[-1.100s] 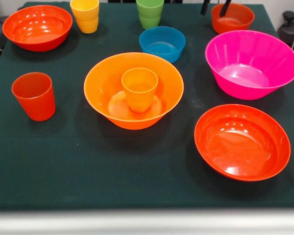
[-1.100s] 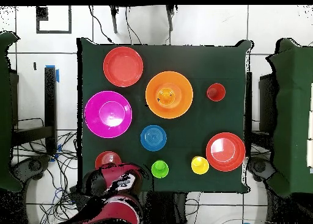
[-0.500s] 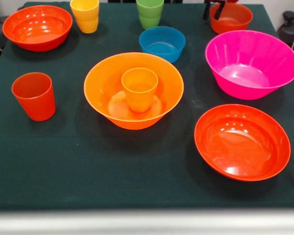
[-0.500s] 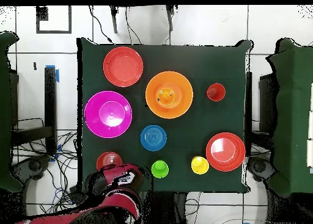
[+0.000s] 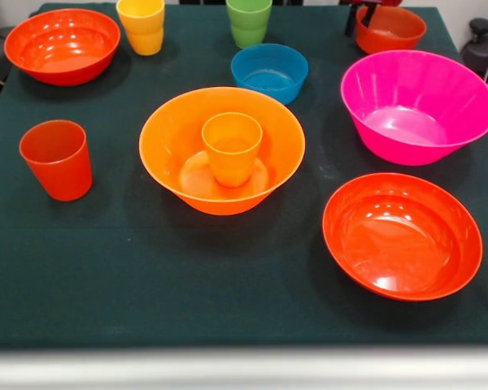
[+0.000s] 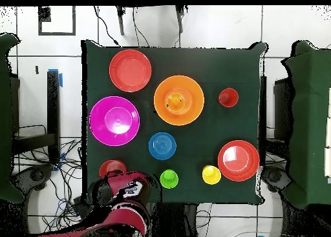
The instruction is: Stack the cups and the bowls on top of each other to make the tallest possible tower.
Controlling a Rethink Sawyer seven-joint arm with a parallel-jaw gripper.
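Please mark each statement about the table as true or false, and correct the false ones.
1. An orange cup stands inside the large orange bowl. True.
2. The small blue bowl holds a green cup. False: it is empty; the green cup stands behind it.
3. The gripper is at the small red-orange bowl. True.
4. The magenta bowl is upside down. False: it sits upright, open side up.

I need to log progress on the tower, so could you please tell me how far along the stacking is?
Done: one orange cup stands inside the large orange bowl. In hand: the gripper is at the rim of the small red-orange bowl, one finger inside and one outside. Left: the pink bowl, blue bowl, two wide red bowls and the yellow, green and red cups all stand separately.
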